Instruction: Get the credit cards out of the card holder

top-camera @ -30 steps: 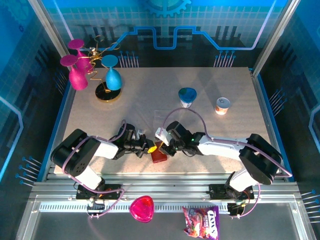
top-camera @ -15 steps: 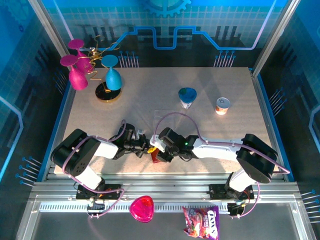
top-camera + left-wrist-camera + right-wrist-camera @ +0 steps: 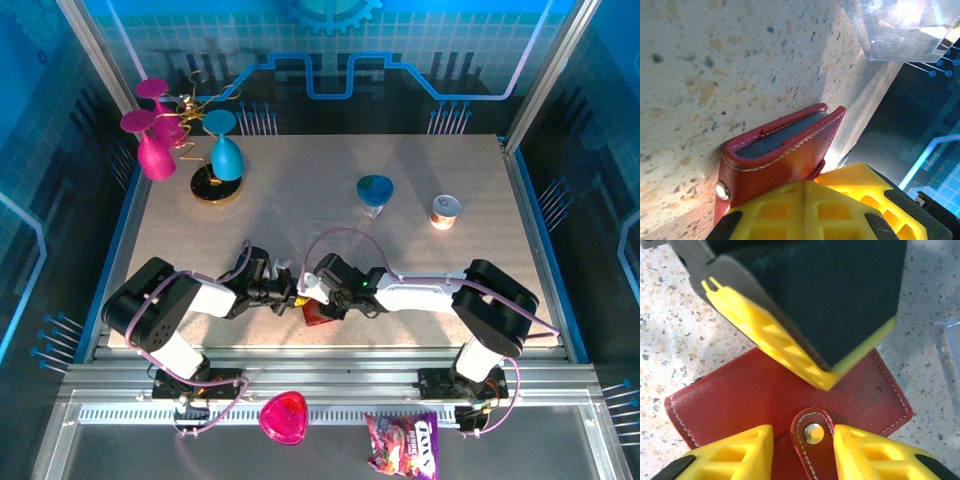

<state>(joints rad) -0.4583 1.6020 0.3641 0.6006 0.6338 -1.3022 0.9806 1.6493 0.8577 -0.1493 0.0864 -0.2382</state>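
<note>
Squarely, right gripper [image 3: 804, 434] straddles card holder [image 3: 740, 390] (jaws apart).

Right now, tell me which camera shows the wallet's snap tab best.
Right wrist: the snap tab and its stud sit close and face-on. Left wrist shows the wallet edge-on with a stud at its corner; top external, a small red patch.

The small folding leather wallet [image 3: 765, 390] is dark red, edged with pale stitching, and its round snap stud [image 3: 813, 433] is silver. My right gripper [image 3: 803, 440] has bright yellow ribbed fingers [image 3: 725, 455] with black ends. My left gripper [image 3: 803, 197] is the same yellow, backed by black foam. The stone-like table top [image 3: 670, 315] is cream, speckled grey, brown and black. Beyond, the magenta goblets [image 3: 155, 158] and a blue goblet [image 3: 227, 158] are at a gold wire stand [image 3: 212, 192].
</note>
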